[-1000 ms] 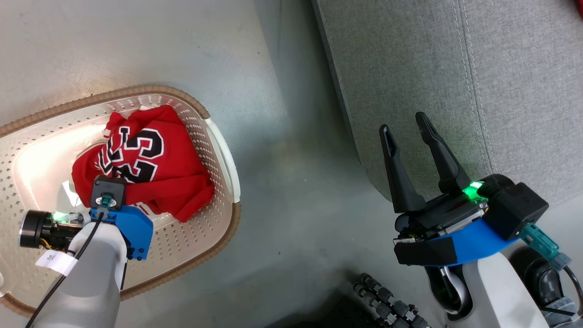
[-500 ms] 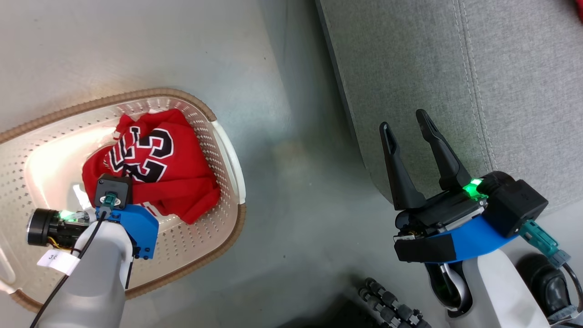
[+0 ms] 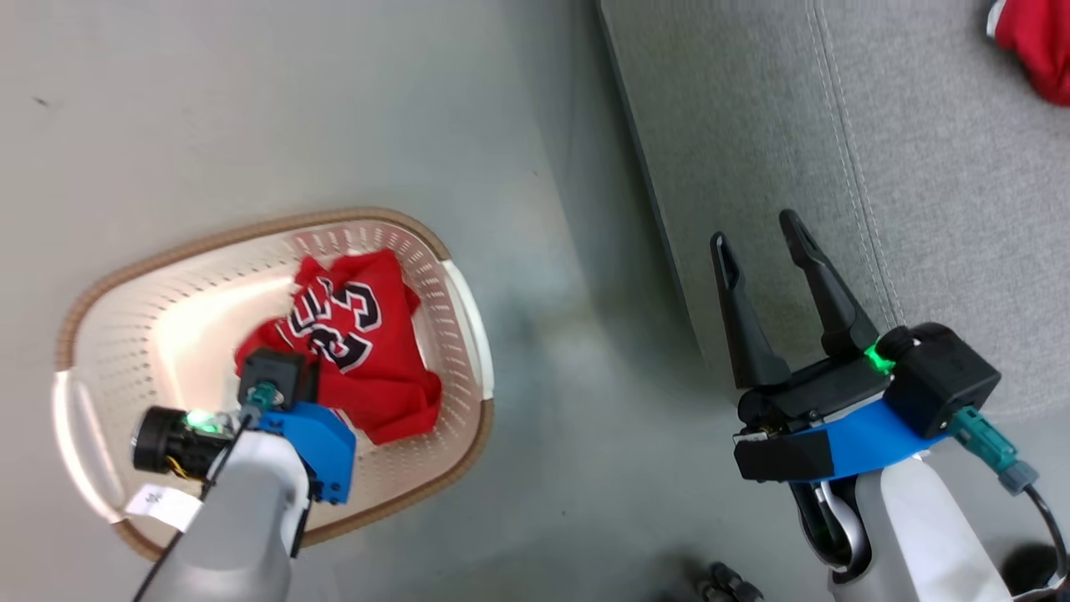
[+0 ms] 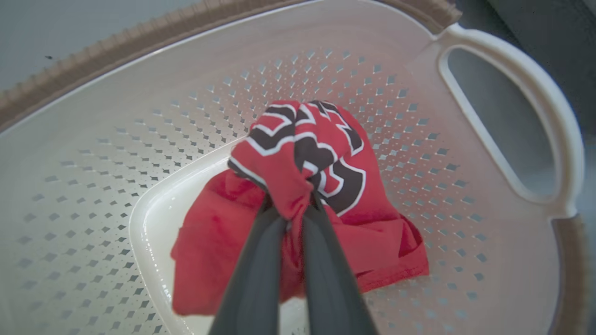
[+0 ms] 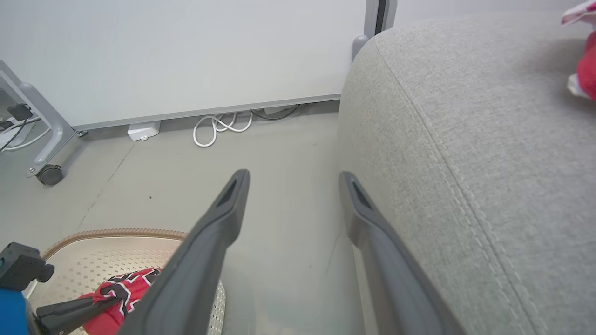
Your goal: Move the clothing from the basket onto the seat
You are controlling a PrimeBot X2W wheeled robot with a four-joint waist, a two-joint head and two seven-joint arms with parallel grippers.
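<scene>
Layout as seen from the head camera.
The cream-white perforated plastic laundry basket (image 3: 251, 227) sits on the smooth grey floor (image 3: 251, 100), left of the large grey fabric sofa seat (image 3: 919, 167) and apart from it. A red fabric jersey with black-and-white lettering (image 3: 368, 359) lies in the basket, toward its seat-side end. A second red fabric garment (image 3: 1032, 38) lies on the seat, far right.

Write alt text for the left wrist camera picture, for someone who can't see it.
The left claw is shut on a bunched fold of a red jersey with black-and-white lettering, inside a cream perforated laundry basket. The rest of the jersey sags onto the basket floor, and the basket's handle is at the upper right.
</scene>
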